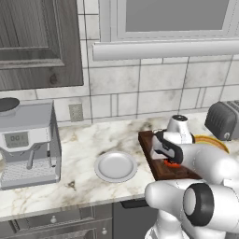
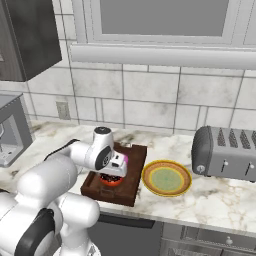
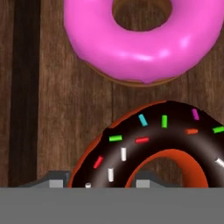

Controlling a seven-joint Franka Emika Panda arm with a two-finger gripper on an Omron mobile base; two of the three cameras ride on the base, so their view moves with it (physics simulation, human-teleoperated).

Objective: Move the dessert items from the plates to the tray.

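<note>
Doughnuts lay on the wooden tray (image 2: 131, 186), which served as the reference point for this station. The pink-iced doughnut (image 3: 140, 37) rested flat on the tray boards. The dark doughnut with coloured sprinkles (image 3: 153, 144) sat just beside it, a narrow strip of wood between them. In the right base view this dark doughnut (image 2: 111, 181) showed as a reddish patch low over the tray, directly under the hand.

The pincer (image 3: 94, 180) was positioned over the tray, its two finger tips (image 3: 56, 180) straddling one side of the dark doughnut's ring. The jaws were narrowly set across that section, pinching the dark doughnut. Whether the doughnut already bore fully on the wood could not be determined.

The grey plate (image 1: 115, 166) stood on the bench (image 1: 84, 140) to the left of the tray and carried nothing. The yellow-rimmed plate (image 2: 166, 178) stood just to the right of the tray, also bare. The toaster (image 2: 227, 152) stood further right of the tray, and the coffee machine (image 1: 28, 142) well to its left.

Judgement: both desserts were over the tray, so only the release appeared to remain. Gripping across one side of the ring suited its shape, giving the narrow jaws a section to close on.
</note>
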